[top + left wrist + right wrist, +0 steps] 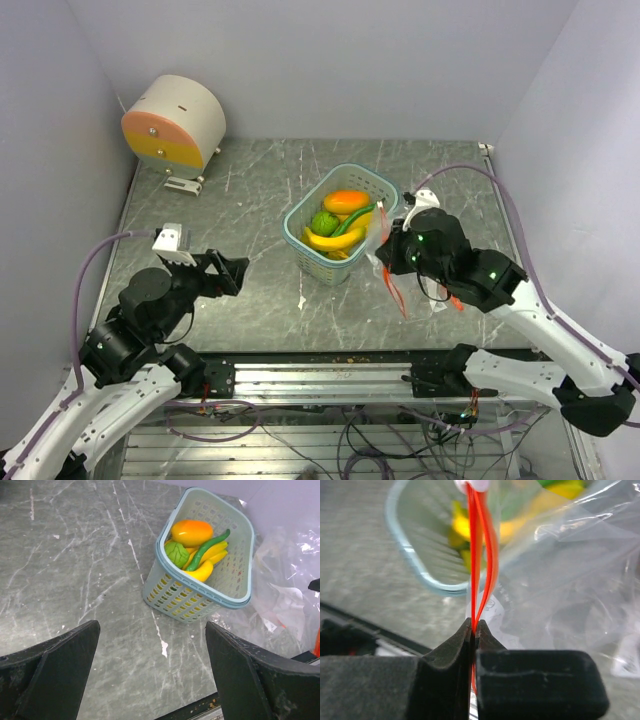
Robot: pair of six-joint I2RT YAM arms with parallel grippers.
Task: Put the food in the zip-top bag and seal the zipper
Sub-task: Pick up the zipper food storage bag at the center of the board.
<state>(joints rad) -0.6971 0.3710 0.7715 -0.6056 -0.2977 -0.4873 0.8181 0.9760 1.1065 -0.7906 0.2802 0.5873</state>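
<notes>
The food lies in a pale teal basket (pixel 300 235): an orange-yellow mango (pixel 347 201), a round green fruit (pixel 323 222), a yellow banana (pixel 332 241) and a long green pepper (pixel 356 217). The left wrist view shows the mango (pixel 191 532), the green fruit (pixel 176 554) and the pepper (pixel 207 549). The clear zip-top bag (pixel 377 238) hangs crumpled against the basket's right side. My right gripper (pixel 474 625) is shut on its red-orange zipper (pixel 479 555), whose two strips part slightly above the jaws. A pale slider (pixel 472 485) sits at the top. My left gripper (pixel 151 630) is open and holds nothing, well left of the basket.
A round cream and orange device (pixel 175 122) stands at the table's back left. The basket (pixel 235 597) sits mid-table, with the bag (pixel 285 595) spreading to its right. Grey walls close in on three sides. A metal rail (pixel 330 378) runs along the near edge.
</notes>
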